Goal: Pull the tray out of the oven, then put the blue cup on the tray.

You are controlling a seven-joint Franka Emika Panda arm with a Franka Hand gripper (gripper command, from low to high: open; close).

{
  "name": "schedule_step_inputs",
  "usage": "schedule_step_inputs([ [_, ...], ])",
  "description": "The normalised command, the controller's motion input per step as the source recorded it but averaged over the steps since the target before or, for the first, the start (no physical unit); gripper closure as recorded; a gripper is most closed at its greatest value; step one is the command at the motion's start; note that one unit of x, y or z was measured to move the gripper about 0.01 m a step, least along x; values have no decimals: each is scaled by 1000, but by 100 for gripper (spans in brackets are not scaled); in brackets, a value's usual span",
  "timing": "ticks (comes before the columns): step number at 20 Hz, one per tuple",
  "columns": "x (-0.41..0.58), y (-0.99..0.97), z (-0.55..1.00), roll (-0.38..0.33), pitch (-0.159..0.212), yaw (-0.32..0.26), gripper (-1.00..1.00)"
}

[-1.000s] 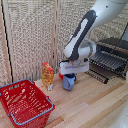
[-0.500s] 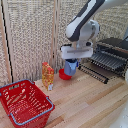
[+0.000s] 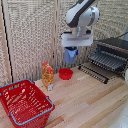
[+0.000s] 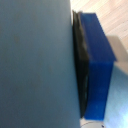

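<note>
The blue cup [image 3: 70, 55] hangs in the air under my gripper [image 3: 71, 51], which is shut on it, above the red bowl [image 3: 65, 74]. In the wrist view the blue cup [image 4: 35, 60] fills most of the picture, with a blue finger pad [image 4: 97, 65] pressed against its side. The oven [image 3: 116, 50] stands at the exterior view's right with its door [image 3: 94, 73] dropped open. The tray [image 3: 106, 61], a dark wire rack, is pulled out over the door. The cup is to the left of the tray and higher than it.
An orange package [image 3: 48, 76] stands on the wooden table [image 3: 90, 105] beside the red bowl. A red shopping basket [image 3: 24, 104] sits at the exterior view's front left. A wicker screen [image 3: 30, 35] closes the back.
The arm has lifted the blue cup off the table and carried it almost straight up.
</note>
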Motion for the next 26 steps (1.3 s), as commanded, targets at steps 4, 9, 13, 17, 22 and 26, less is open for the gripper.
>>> schedule_step_inputs([
  [4, 186, -818, 498, 39, 49, -75, 100],
  [9, 111, -701, 249, 0, 4, -170, 100],
  [13, 9, -626, 126, 0, 0, -212, 100],
  [17, -1, -733, 97, 0, 35, -174, 100],
  [22, -18, -806, 72, 0, 84, -145, 100],
  [26, 0, -865, 0, 0, 60, -123, 100],
])
